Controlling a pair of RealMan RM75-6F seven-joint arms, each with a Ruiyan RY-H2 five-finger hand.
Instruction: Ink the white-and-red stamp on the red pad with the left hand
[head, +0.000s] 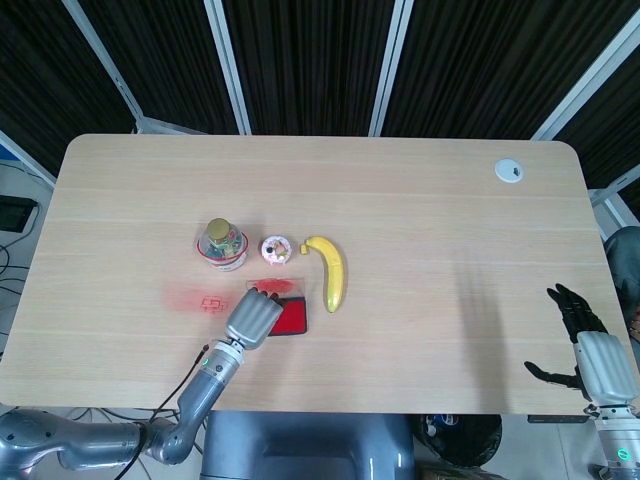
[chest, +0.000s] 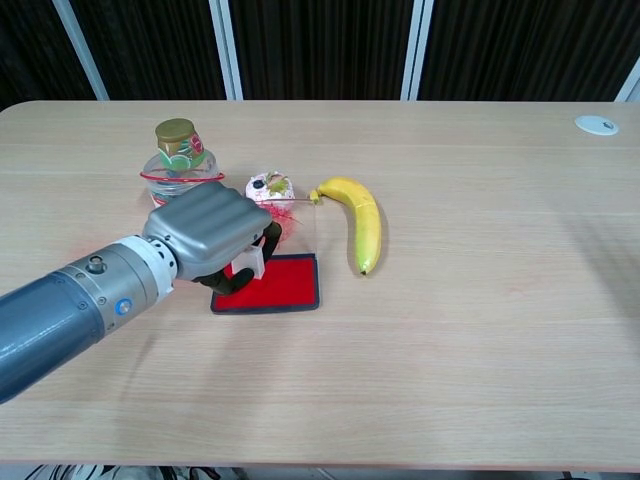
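My left hand (head: 253, 317) (chest: 208, 234) grips the white-and-red stamp (chest: 254, 263), of which only a white edge shows under the curled fingers. The stamp's lower end sits on the left part of the red pad (chest: 278, 283) (head: 291, 317), a flat red rectangle in a dark frame with its clear lid (chest: 301, 221) standing open behind it. In the head view the hand hides the stamp entirely. My right hand (head: 588, 356) hangs over the table's front right corner, fingers spread, holding nothing.
A yellow banana (head: 332, 272) (chest: 360, 220) lies just right of the pad. A small round patterned piece (head: 276, 250) sits behind the pad, and a squat jar with a gold cap (head: 221, 244) (chest: 178, 152) stands left of it. A red stamped mark (head: 209, 301) shows on the table.
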